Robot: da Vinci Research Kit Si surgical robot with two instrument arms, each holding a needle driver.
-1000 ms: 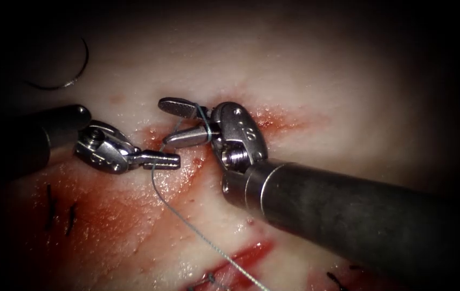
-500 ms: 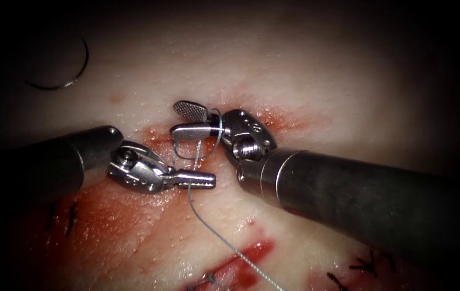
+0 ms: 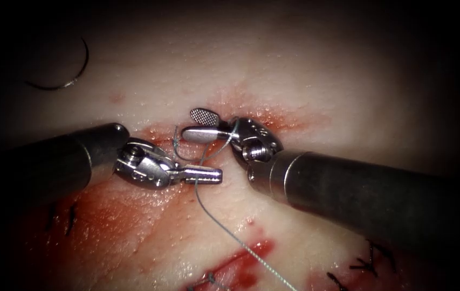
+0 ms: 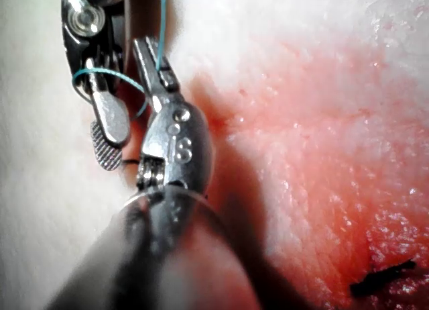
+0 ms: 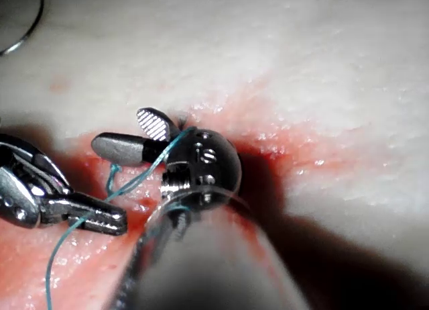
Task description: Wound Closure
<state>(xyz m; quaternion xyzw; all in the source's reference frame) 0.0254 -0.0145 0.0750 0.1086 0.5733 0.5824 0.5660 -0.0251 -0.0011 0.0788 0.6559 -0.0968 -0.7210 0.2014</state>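
Nearest, the cut in the tissue, red-rimmed, with short dark cut ends of thread to its left amid red fluid. From there, the thread, fine and blue-grey, rising away toward the two tools.

At mid-scene, the left tool, jaws closed and, by the left wrist view, pinching the thread at their tip. Just beyond and to the right, the right tool, jaws parted and gripping nothing, with the thread draped in a loop around the base of those jaws.

Farthest, well off to the left of the cut, the needle, lying loose on the tissue, held by neither tool and not in the tissue.

Thread judged light, limp and slick: apt to slide off smooth metal and to fray under a hard pinch, so best taken flat across the jaw faces, on the slack run just beside the left tool. Needle judged stiff, thin and prone to roll: best gripped on its body, clear of the point.
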